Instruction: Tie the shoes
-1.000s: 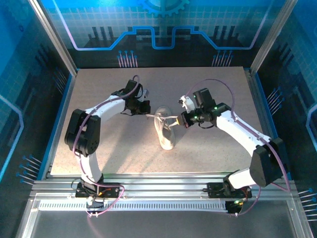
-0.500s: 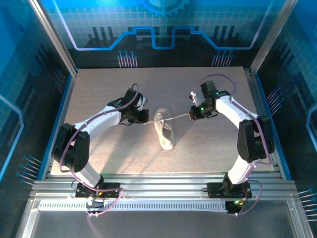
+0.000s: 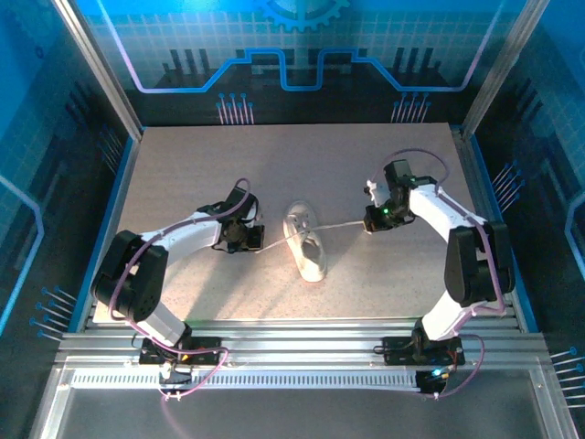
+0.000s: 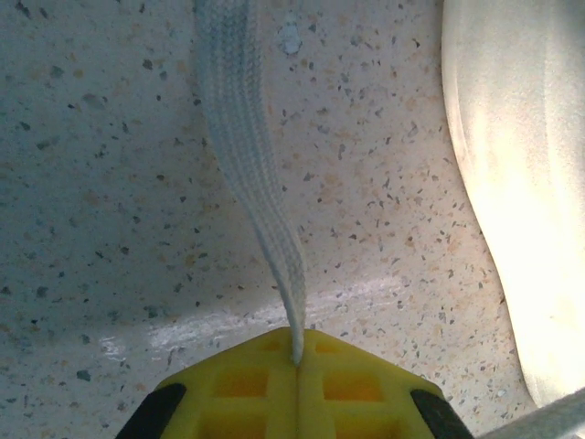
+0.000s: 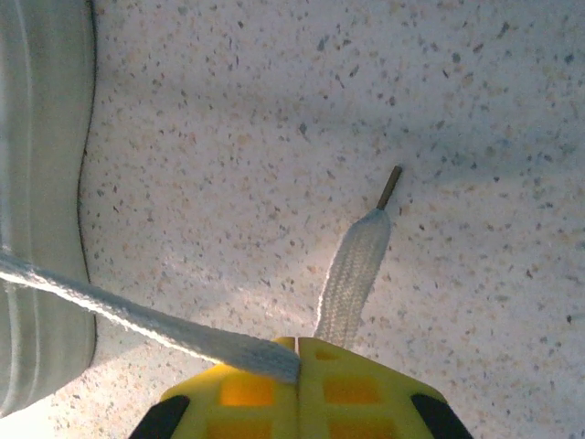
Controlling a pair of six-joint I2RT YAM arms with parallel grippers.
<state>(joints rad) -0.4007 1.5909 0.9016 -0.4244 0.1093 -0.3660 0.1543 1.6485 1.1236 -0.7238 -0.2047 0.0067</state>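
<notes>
**Claws pinched on lace ends, laces drawn taut**

1. Left claw (image 3: 249, 240) is pressed together on the left lace (image 3: 271, 241). In the left wrist view its yellow fingers (image 4: 238, 389) meet, and the flat woven strip is clamped in the seam between them.
2. Right claw (image 3: 370, 222) is pressed together on the right lace (image 3: 343, 224). In the right wrist view the strip runs left from the seam toward the shoe. A short free tail (image 5: 352, 274) sticks out beyond the fingers.
3. Shoe (image 3: 307, 249) lies on the table (image 3: 183, 165) between the two claws. It is well apart from each, with one end pointing far and the other near.

**Change over the last second**

- Both claws previously stood close beside the far end of the shoe.
- The left claw has since travelled near and slightly left, and the right claw has travelled right.
- Each lace now runs as a nearly straight line from the far part of the shoe to its claw.
- The shoe has slid slightly toward the near edge.

**Meaning for the task**

This is judged to be a tightening stroke that cinches a crossing of the laces over the tongue. Whether a knot has formed there is too small to tell. No bow loops are visible, so the bow is judged not yet made. Uneven pull could drag the shoe sideways.
</notes>
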